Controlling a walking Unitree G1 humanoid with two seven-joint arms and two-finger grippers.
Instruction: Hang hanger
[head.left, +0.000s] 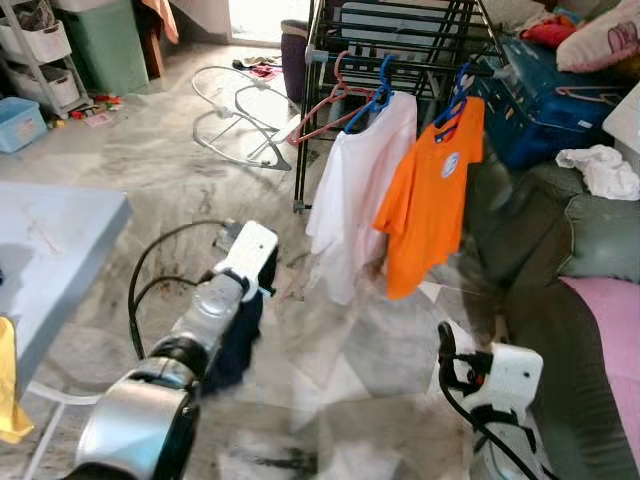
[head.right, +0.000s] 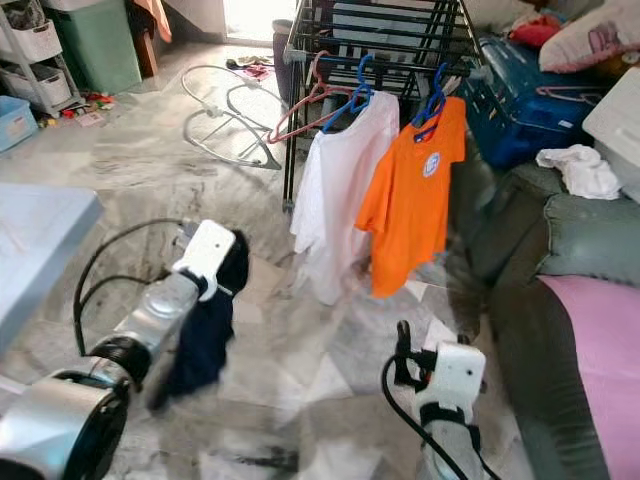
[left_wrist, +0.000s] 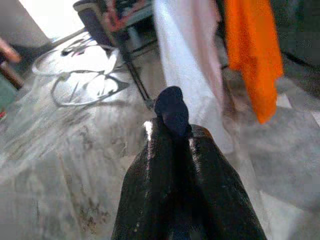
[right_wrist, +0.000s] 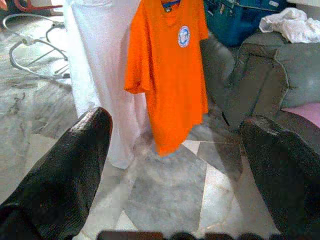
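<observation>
The left claw (left_wrist: 172, 125) was closed tight on a dark navy garment (head.right: 205, 330), its two black fingers pressed together with a fold of the cloth bunched at their tips; the rest of the garment hung down beneath the raised left arm, above the marble floor (head.left: 150, 170). The right claw (right_wrist: 175, 165) stood wide open and held nothing, its fingers (right_wrist: 75, 165) far apart, aimed toward the clothes ahead. A black drying rack (head.left: 400, 40) stood in front of the robot. On its front rail hung a white shirt (head.left: 355, 190) on a blue hanger (head.left: 375, 95), an orange T-shirt (head.left: 430, 200) on another blue hanger (head.left: 455, 100) just to the right, and an empty pink hanger (head.left: 330, 100) at the left end, tilted. A grey sofa (head.left: 590, 240) lay to the right with a white cloth (head.left: 600, 170) on it, and a pale blue counter (head.left: 50, 250) edged in on the left.
</observation>
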